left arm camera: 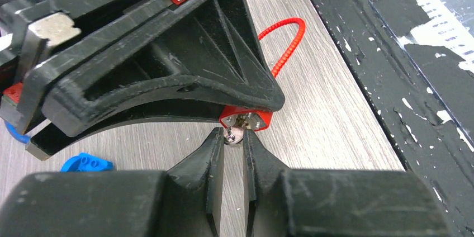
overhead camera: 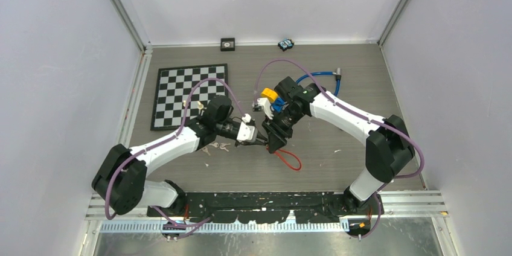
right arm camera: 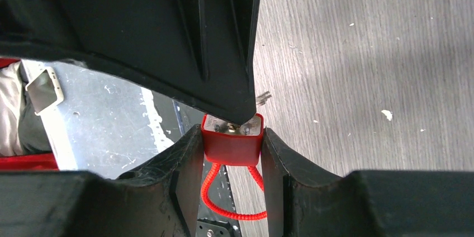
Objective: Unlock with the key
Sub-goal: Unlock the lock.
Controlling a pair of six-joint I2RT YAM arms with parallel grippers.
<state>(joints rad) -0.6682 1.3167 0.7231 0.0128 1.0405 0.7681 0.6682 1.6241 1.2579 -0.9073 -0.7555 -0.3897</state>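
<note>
Tabletop [overhead camera: 338, 165], left claw [left arm camera: 233, 143] pinches key [left arm camera: 235, 134] at padlock [right arm camera: 232, 146]

The lock [right arm camera: 232, 143] is a small red block with a silvery keyhole face. It sits at bottom centre of the right wrist view, clamped upright between the right gripper's [right arm camera: 232, 136] fingers. Its ribbed red cable [right arm camera: 229, 206] hangs below as a closed loop, both ends running into the body. In the top view the loop hangs above the table at centre frame. The key [left arm camera: 233, 135] is small and silvery, pinched in the left gripper [left arm camera: 233, 139] at centre of the left wrist view. Its tip touches the lock's face; how far it is in cannot be told.
</note>
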